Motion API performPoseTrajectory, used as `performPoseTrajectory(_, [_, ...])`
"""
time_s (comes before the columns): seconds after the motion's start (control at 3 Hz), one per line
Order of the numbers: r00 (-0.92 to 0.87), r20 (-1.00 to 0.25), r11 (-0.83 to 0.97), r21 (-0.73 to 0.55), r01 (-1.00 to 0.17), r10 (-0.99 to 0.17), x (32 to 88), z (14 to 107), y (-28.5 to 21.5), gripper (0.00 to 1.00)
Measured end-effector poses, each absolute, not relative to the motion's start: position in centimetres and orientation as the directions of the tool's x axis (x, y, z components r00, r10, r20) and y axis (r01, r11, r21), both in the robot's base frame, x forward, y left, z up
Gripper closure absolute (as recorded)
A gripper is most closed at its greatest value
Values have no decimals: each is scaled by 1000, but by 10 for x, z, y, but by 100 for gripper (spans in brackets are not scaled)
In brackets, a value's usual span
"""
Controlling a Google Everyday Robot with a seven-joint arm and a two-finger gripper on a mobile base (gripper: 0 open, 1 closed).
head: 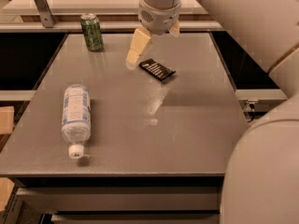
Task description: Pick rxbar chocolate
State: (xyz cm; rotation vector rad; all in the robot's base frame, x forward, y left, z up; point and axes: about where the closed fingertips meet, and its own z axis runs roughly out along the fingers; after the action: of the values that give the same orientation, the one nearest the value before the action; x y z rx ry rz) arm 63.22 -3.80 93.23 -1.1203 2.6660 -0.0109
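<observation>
The rxbar chocolate [157, 69] is a small flat black bar with thin white text. It lies flat on the grey table [187, 125], towards the far middle. My gripper [154, 45] hangs from the white wrist above the far part of the table, just above and left of the bar. One cream finger [138, 45] points down to the left of the bar's far-left end, and the other finger [175, 29] shows only as a short stub at the right. The fingers stand apart with nothing between them, and they do not touch the bar.
A green can [92, 31] stands upright at the far left of the table. A clear water bottle [75, 115] lies on its side at the left, white cap towards the front edge. My white arm [261, 171] fills the right foreground.
</observation>
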Motion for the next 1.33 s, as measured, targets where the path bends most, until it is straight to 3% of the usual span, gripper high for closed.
performPoseTrajectory(0.67, [-700,-219,727,-75,-683,-680,665,919,-33,0])
performPoseTrajectory(1.33, [-788,-231,815,-39,-579,-571,685,905,-52,0])
